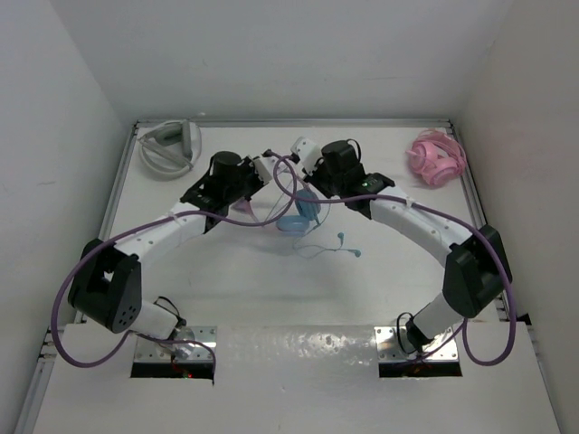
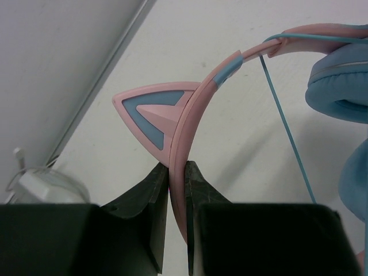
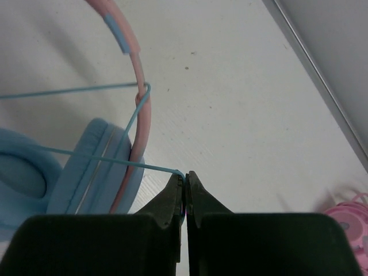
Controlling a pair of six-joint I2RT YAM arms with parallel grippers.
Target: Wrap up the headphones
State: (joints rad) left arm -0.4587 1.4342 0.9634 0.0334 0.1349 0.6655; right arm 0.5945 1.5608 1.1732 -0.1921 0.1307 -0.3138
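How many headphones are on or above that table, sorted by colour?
Pink-and-blue headphones: 1
All-pink headphones: 1
White-grey headphones: 1
Total: 3

The headphones [image 1: 303, 215] are held up centrally, a bundled pair [image 1: 436, 158] back right, another pair [image 1: 170, 147] back left.

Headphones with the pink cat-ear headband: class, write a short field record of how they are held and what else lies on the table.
object: headphones, pink cat-ear headband, blue ear cups
left jaws: shut on the headband
right jaws: shut on the cable
cable: crosses the headband; far end trails on the table
others: all-pink headphones back right; white-grey headphones back left
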